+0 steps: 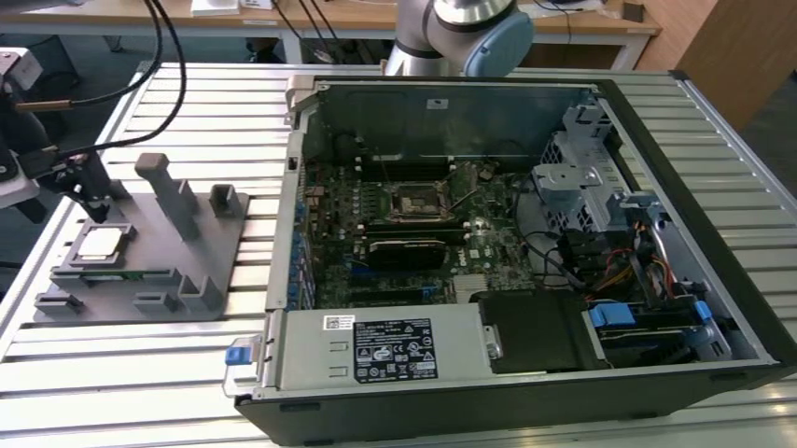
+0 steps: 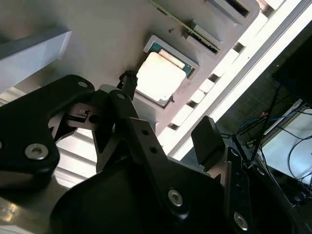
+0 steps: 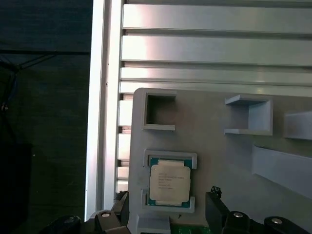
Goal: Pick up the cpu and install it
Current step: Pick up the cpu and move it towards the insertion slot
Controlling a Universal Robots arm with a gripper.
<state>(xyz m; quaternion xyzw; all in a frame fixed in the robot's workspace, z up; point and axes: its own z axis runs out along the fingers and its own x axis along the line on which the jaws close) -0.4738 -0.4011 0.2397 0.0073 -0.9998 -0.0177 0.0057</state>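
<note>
The cpu (image 1: 100, 245) is a small square chip with a pale metal top, lying flat in a shallow pocket of the grey plastic fixture (image 1: 187, 252) at the exterior view's left. Both wrist views show the cpu (image 3: 168, 182) (image 2: 160, 77) seated in that pocket. My gripper (image 1: 90, 201) hangs just above the chip and slightly behind it, open. Its dark fingers (image 3: 214, 202) hang partly spread above the chip without touching it, and the gripper (image 3: 168, 197) (image 2: 165, 105) holds nothing. The dark square socket (image 1: 413, 203) sits on the motherboard inside the open computer case.
The open computer case (image 1: 697, 103) takes up the middle and the exterior view's right of the slatted metal table (image 1: 149, 373). Upright grey posts (image 1: 168, 191) rise from the fixture close to my gripper. Cables (image 1: 162, 84) trail over the table behind it. A black block (image 1: 405, 252) lies below the socket.
</note>
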